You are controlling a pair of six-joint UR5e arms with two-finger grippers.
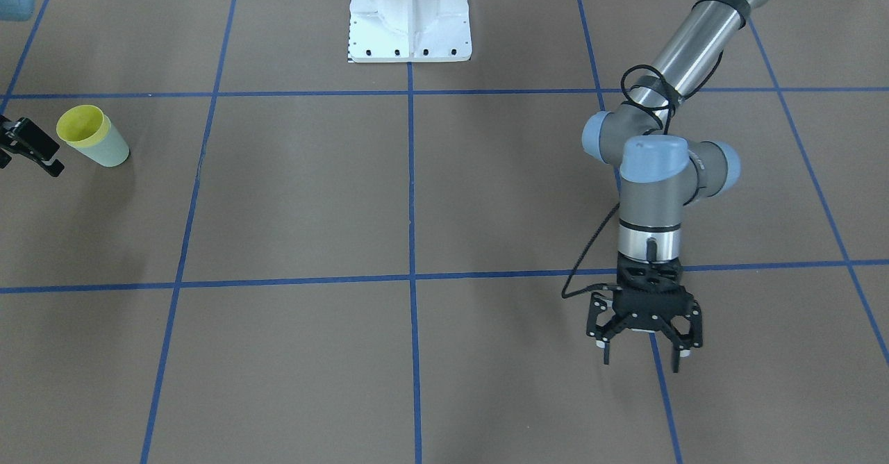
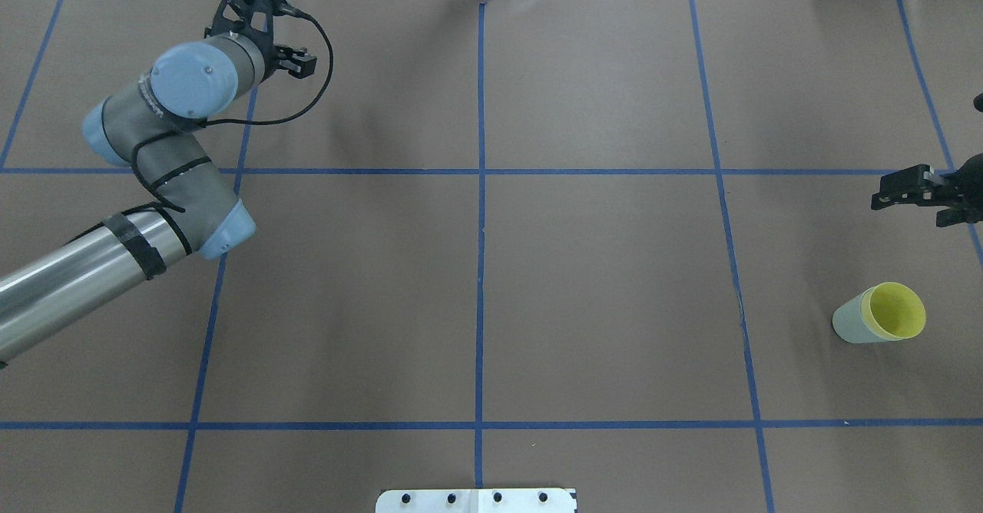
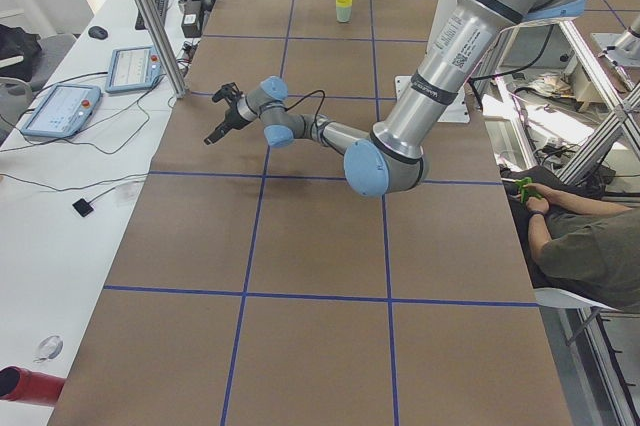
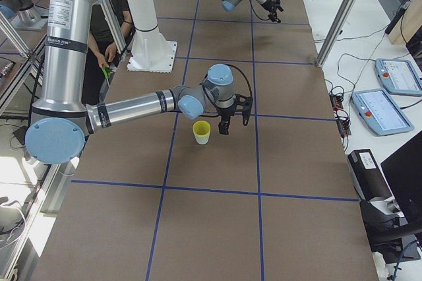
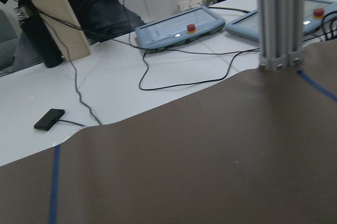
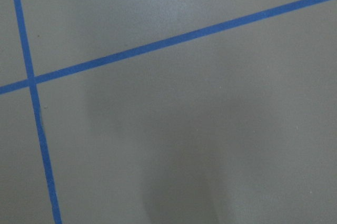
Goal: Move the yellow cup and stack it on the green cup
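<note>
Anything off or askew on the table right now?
Nothing stands out. The yellow cup sits nested in the green cup, upright, beside the open right pincer. The left pincer hangs open and empty, far from the cups.

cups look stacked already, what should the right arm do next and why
Probably just lift the right gripper away toward rest. The yellow cup sits nested in the green cup, upright, and the gripper is beside them, not touching, jaws open and empty, so the stack looks done. The left gripper is far off, also empty.
</note>
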